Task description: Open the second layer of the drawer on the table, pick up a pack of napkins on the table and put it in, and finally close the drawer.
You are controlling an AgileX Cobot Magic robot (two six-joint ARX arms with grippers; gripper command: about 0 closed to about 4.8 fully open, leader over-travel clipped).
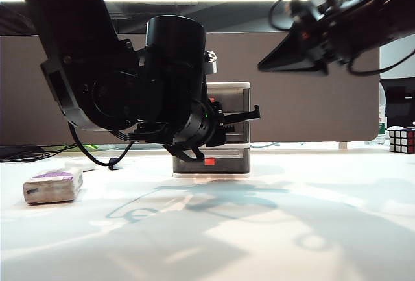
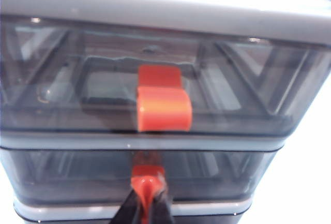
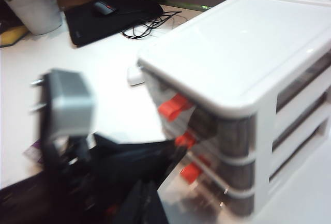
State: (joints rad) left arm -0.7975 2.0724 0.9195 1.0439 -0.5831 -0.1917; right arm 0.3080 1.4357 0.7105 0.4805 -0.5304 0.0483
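Note:
The drawer (image 1: pixel 228 90) is a white-framed cabinet with three smoky tiers, standing mid-table behind my left arm. In the left wrist view my left gripper (image 2: pixel 148 204) is shut on the red-orange tab (image 2: pixel 148 178) of the second layer (image 2: pixel 77 175), which sits flush in the frame. The top tier's tab (image 2: pixel 163 107) is free. The pack of napkins (image 1: pixel 53 185), beige with a purple top, lies on the table (image 1: pixel 259 229) at the left. My right gripper (image 1: pixel 264 67) hangs high above and right of the cabinet, its fingers together on nothing.
A Rubik's cube (image 1: pixel 402 140) sits at the far right edge. A small white case (image 3: pixel 135 75) lies beside the cabinet. Behind it are a black mat with a mouse (image 3: pixel 105 7), cables and a plant pot (image 3: pixel 36 8). A brown partition closes the back.

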